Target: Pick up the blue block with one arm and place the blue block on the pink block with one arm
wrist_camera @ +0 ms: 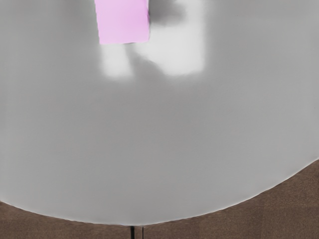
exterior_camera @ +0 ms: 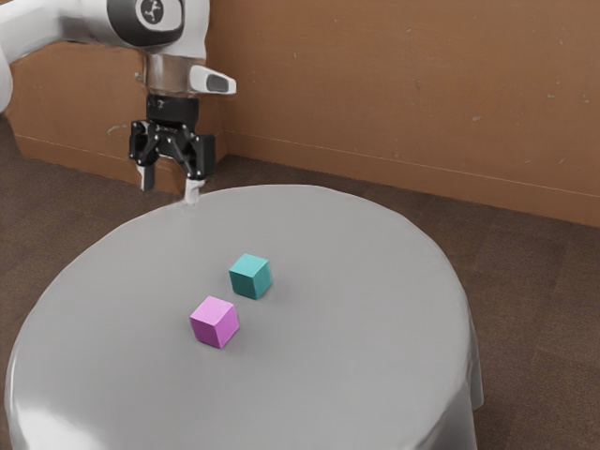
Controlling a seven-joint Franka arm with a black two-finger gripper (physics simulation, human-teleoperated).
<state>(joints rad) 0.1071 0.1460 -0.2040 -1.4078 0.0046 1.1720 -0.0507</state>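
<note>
1. Finger state: in the exterior view the fingers (exterior_camera: 146, 175) stand wide apart and hold nothing. They hang above the worktop (exterior_camera: 375, 309) near its rim at 10 o'clock, well apart from both blocks. I judge this to be a clear start position that leaves room for a descent from above.

2. Task object: the blue block (exterior_camera: 250, 276) sits on the worktop near its centre, at roughly 4 o'clock from the fingers. The pink block (exterior_camera: 215, 322) lies just beside it at 7 o'clock, apart and not touching. The gap should let the fingers straddle the blue block without nudging its neighbour.

3. View comparison: I take the finger spread and the blue block's place from the exterior view. The wrist view adds the pink block (wrist_camera: 123, 22) across a stretch of bare worktop (wrist_camera: 159, 149) from the hand, plus the worktop's curved rim with brown floor (wrist_camera: 299, 209) beyond it, which confirms that the hand is near the edge

4. Progress: pick-up not yet begun
</note>
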